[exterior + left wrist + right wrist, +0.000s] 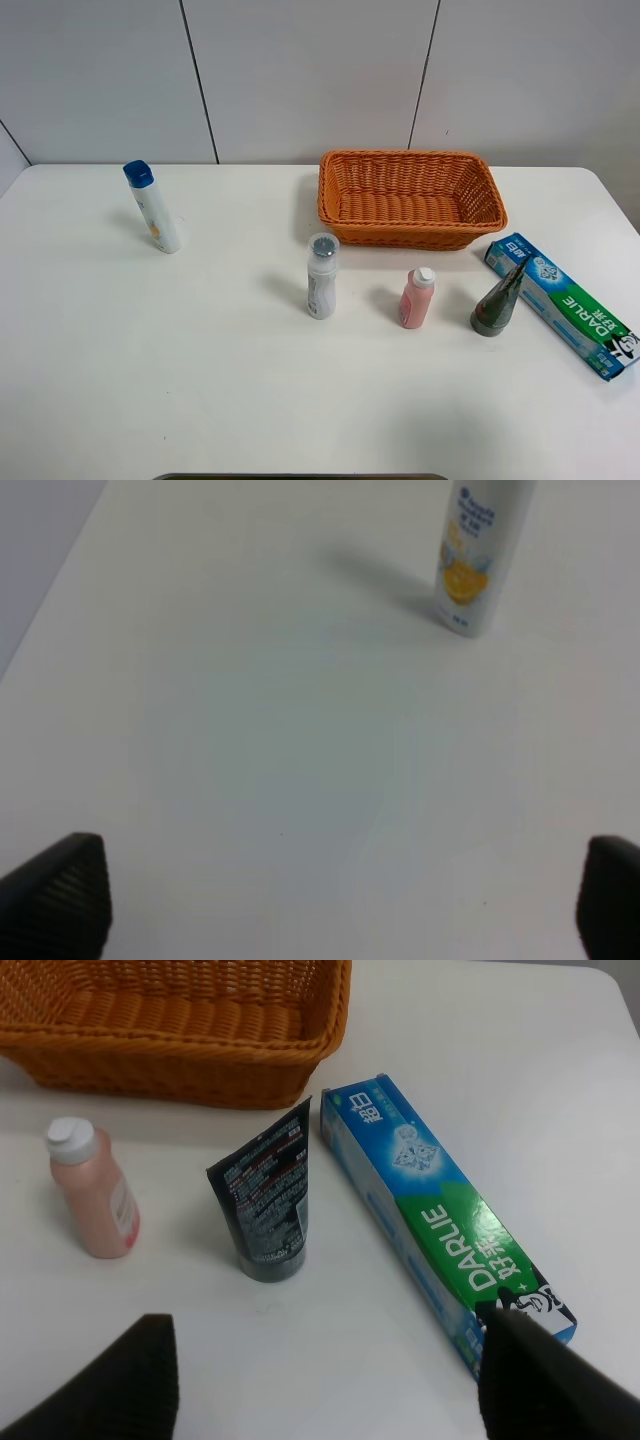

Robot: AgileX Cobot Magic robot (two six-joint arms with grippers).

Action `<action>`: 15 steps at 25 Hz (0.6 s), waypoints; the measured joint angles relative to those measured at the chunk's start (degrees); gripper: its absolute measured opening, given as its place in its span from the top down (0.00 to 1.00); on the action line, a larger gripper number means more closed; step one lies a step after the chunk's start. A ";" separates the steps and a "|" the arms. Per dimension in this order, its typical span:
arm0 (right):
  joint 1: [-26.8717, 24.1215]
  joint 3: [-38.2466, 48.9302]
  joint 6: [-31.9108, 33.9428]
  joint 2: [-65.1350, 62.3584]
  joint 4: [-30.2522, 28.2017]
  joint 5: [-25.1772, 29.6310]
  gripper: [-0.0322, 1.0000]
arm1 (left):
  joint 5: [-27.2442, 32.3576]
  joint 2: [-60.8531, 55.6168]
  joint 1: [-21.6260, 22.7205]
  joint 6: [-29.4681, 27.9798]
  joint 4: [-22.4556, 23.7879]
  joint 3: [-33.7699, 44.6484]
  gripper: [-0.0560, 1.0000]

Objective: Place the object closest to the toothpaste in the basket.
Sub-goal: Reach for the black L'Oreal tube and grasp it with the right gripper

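Note:
A green and blue toothpaste box [560, 303] lies flat at the right of the table; it also shows in the right wrist view [440, 1215]. A dark tube [498, 298] stands on its cap right beside the box, apart from it [265, 1205]. The orange wicker basket [400, 155] stands behind them [200, 1070]. My right gripper [330, 1380] is open and empty, above the table in front of the tube and box. My left gripper [330, 900] is open and empty over bare table. Neither gripper shows in the exterior high view.
A pink bottle [416, 298] stands left of the tube [92, 1203]. A white bottle with a grey cap [321, 277] stands left of that. A white bottle with a blue cap [153, 207] stands at the far left [478, 555].

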 joint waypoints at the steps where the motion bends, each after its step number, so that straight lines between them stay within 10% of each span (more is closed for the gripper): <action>1: 0.00 0.00 0.00 0.00 0.00 0.00 0.33 | 0.00 0.00 0.00 0.00 0.00 0.00 0.06; 15: 0.00 0.00 0.00 0.00 0.00 0.00 0.33 | 0.00 0.00 0.00 0.00 0.00 0.00 0.06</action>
